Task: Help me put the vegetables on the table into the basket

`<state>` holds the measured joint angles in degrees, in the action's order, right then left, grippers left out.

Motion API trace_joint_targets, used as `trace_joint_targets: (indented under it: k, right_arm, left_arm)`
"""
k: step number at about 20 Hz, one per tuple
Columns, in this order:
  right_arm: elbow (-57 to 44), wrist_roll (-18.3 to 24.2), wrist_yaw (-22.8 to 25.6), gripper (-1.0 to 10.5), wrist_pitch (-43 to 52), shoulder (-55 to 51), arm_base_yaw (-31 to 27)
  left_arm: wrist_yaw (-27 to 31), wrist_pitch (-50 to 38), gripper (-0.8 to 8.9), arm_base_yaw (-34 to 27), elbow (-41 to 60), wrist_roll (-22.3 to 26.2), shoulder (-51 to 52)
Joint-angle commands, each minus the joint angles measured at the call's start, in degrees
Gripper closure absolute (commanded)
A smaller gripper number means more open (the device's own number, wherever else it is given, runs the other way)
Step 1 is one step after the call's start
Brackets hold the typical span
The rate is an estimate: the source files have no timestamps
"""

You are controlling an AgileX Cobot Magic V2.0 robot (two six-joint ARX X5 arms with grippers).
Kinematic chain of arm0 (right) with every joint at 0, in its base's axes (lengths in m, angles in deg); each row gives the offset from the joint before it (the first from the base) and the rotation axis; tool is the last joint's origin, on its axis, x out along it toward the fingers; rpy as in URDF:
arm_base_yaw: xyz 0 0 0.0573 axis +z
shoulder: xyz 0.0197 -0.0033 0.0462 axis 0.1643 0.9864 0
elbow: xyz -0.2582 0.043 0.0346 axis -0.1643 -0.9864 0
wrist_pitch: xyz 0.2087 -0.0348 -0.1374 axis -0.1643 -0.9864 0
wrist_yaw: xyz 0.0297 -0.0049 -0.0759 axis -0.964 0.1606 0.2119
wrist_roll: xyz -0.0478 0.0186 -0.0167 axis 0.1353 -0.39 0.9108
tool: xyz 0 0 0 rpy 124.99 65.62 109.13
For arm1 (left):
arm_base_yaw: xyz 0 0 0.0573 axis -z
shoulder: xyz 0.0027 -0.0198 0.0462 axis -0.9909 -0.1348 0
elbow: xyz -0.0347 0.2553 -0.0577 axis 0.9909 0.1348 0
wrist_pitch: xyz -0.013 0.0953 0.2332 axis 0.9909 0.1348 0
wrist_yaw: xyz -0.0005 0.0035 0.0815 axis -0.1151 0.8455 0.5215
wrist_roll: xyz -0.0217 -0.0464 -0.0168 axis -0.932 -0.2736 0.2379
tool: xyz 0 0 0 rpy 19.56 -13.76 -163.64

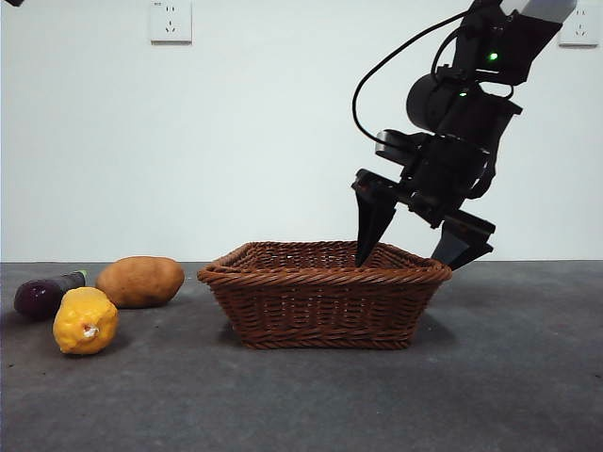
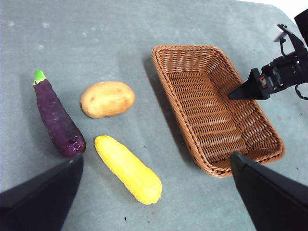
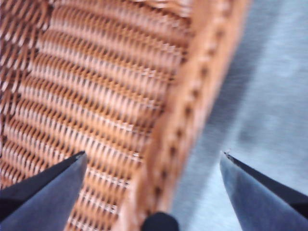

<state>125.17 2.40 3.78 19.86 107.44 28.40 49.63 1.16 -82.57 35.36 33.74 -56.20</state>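
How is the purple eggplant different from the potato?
The eggplant is dark purple and glossy; the potato is orange-brown and dull. The eggplant is long and thin with a green stem; the potato is a plump oval with no stem. Both lie on the table, outside the basket, and no claw touches them.

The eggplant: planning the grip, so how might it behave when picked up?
The eggplant has glossy skin, so it may slip between jaws. Its long rounded body lies flat on the table, so a sideways nudge would probably roll it.

Grey table (image 1: 528, 377) bears basket (image 1: 325, 306), potato (image 1: 140, 281), eggplant (image 1: 42, 296), yellow vegetable (image 1: 85, 321).
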Motion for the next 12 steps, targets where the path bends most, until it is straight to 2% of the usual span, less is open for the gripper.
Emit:
trace_joint_targets:
  k: [1, 4, 6, 8, 12]
  right_arm:
    - [0.1, -1.8, 1.0, 6.3, 1.2, 1.9, 0.7]
    - [0.1, -2.8, 1.4, 8.0, 1.5, 2.1, 1.0]
    - [0.1, -3.9, 2.3, 8.1, 1.4, 2.1, 1.0]
    - [0.1, -4.1, 2.7, 9.3, 1.3, 2.1, 1.0]
    - [0.1, -4.9, 2.6, 9.5, 1.8, 2.1, 1.0]
  left_arm:
    - [-0.2, -0.6, 2.39, 0.1, -0.1, 0.4, -0.8]
    - [0.0, -0.6, 2.39, 0.1, -0.1, 0.4, -1.4]
    - [0.2, -0.6, 2.39, 0.1, -0.1, 0.4, -1.6]
    - [0.2, -0.6, 2.39, 0.1, -0.1, 0.4, -1.6]
    - [0.2, -0.2, 2.41, 0.1, -0.1, 0.4, -1.6]
